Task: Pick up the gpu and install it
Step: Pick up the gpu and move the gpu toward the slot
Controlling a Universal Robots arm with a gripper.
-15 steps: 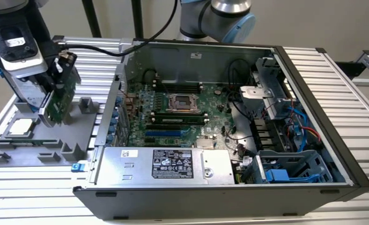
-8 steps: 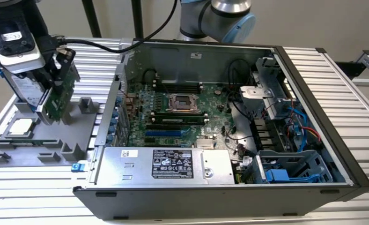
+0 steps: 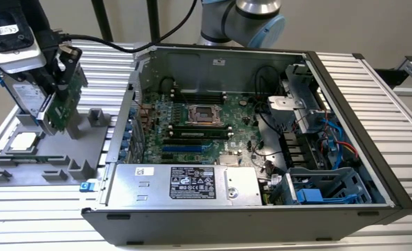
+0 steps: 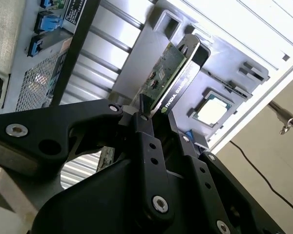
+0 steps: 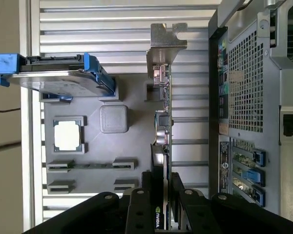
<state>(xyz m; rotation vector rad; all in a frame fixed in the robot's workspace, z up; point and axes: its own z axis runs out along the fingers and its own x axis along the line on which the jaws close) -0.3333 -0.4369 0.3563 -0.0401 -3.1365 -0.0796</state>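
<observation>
The gpu (image 3: pixel 65 107) is a thin green card with a black cooler and a silver end bracket. It stands upright over the grey parts tray (image 3: pixel 49 151) at the exterior view's left. My gripper (image 3: pixel 61 83) is shut on its upper edge. In both wrist views the black fingers (image 4: pixel 145 134) clamp the card (image 4: pixel 175 75) from both faces. Seen edge-on, the gpu (image 5: pixel 162 122) runs from my gripper (image 5: pixel 162 184) to its bracket. I cannot tell whether its lower edge still touches the tray holder. The open computer case (image 3: pixel 345 94) lies beside the tray.
A silver hard drive in a blue frame (image 3: pixel 26 97) stands in the tray right beside the gpu. A processor chip (image 3: pixel 23 141) lies in a tray pocket. Inside the case, the motherboard (image 3: pixel 213 130) has blue slots (image 3: pixel 185 149) near the power supply (image 3: pixel 185 183).
</observation>
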